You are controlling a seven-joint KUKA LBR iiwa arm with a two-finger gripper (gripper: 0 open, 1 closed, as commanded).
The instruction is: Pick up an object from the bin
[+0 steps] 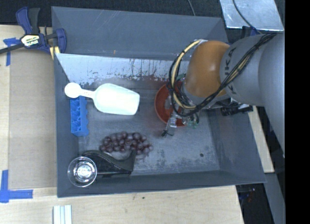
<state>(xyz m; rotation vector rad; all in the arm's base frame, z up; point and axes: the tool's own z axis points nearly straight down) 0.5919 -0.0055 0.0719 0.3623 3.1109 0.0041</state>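
Grey metal bin (213,155) first: nothing's lifted out of it yet, far as I can see. White plastic scoop (116,99) lies left, round red dish (162,104) mid-bin, half under my wrist. My tool (169,130) sits low at that dish's lower edge; can't tell how open it is or if it's got anything. Grab and lift are still left, I reckon.

Scoop (116,99) behind grapes (126,143), block (79,117) at left, perhaps a dish (162,103) to their right.
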